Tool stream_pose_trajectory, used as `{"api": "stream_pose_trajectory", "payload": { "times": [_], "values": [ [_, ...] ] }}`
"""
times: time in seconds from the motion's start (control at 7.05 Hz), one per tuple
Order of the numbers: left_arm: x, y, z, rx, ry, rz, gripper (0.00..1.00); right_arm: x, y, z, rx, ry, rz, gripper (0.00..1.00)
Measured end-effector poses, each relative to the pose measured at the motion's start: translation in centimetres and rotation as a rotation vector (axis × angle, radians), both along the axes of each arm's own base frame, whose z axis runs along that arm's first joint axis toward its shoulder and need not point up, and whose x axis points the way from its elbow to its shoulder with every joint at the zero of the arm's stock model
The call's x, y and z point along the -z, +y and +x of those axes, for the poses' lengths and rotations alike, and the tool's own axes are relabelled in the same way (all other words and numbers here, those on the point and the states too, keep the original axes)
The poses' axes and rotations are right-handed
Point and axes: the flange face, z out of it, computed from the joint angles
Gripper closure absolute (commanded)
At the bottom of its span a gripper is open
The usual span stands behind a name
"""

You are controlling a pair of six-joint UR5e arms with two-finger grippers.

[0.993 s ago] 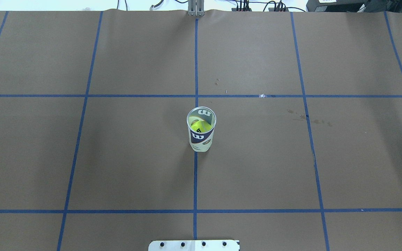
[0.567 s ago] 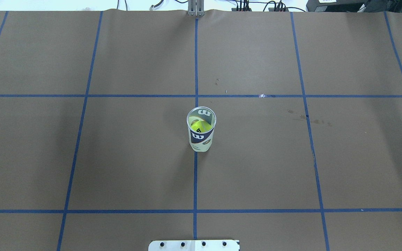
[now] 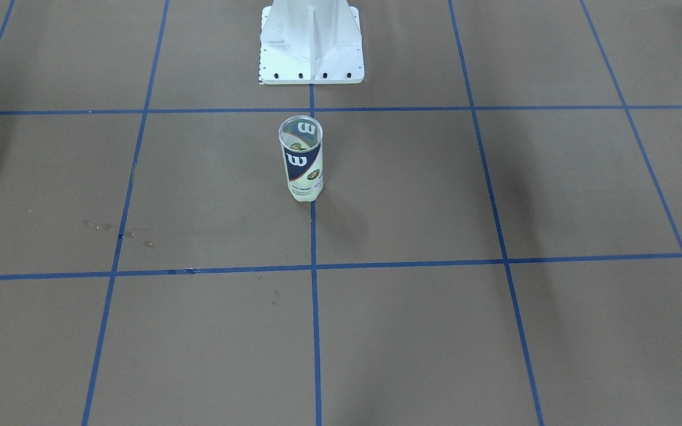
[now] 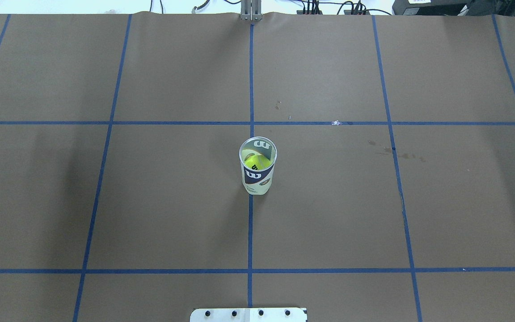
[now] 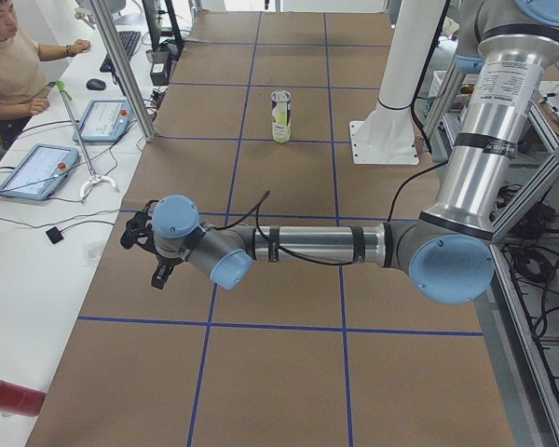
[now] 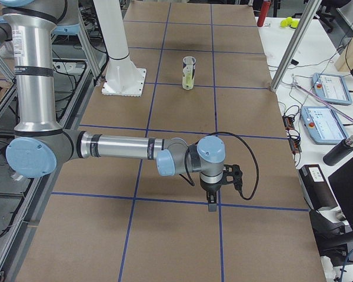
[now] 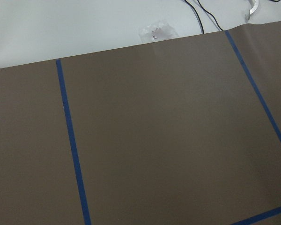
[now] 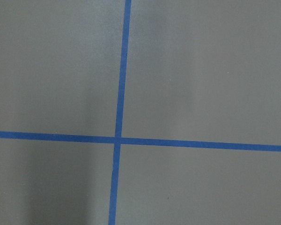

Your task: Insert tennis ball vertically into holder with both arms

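The clear plastic cylindrical can with its navy-and-white label stands upright and open-topped on the brown paper-covered table. It lies between the two grippers and well apart from each. Inside it, low down, sits a yellow-green tennis ball. The can's foot rests on the middle blue tape line of the table's grid, with bare paper on every side. The white metal base is the nearest thing, on the robot's side of the can.

The black left gripper hangs over the paper near the table's left end, fingers pointing down and open. The black right gripper points down over a tape line near the right end, also open. From the left gripper's camera, the paper's edge shows, with a white surface and cables beyond.

The label bears a white "W" on its navy band; the small print below is too fine to read.
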Motion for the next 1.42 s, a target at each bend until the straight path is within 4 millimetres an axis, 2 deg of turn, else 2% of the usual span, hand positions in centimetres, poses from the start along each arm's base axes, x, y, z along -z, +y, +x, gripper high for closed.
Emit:
{"api": "stream_pose_trajectory", "payload": {
  "times": [0.28, 0.57, 0.85, 1.13, 1.28, 1.42],
  "values": [
    [-2.5, 1.3, 0.0, -0.066, -0.051, 0.053, 0.0, -1.5, 0.5, 0.0, 0.0, 0.004, -0.028, 0.0],
    [-3.8, 1.0, 0.1, -0.095, -0.045, -0.055, 0.0, -2.6, 0.7, 0.1, 0.001, 0.006, -0.048, 0.01],
    [-4.3, 0.5, 0.0, -0.1, -0.027, -0.211, 0.0, -3.3, 0.8, 0.1, 0.001, 0.005, -0.062, 0.0],
    [-4.9, 0.8, 0.5, -0.109, -0.036, -0.287, 0.0, -3.6, 0.9, 0.1, 0.001, 0.004, -0.07, 0.0],
    [-4.8, 0.8, 0.2, -0.105, -0.069, -0.311, 0.0, -3.7, 1.0, 0.0, 0.0, 0.003, -0.071, 0.0],
    [-4.5, 0.9, -1.0, -0.114, -0.113, -0.309, 0.0, -3.7, 1.0, 0.0, 0.0, 0.002, -0.072, 0.0]
  ]
}}
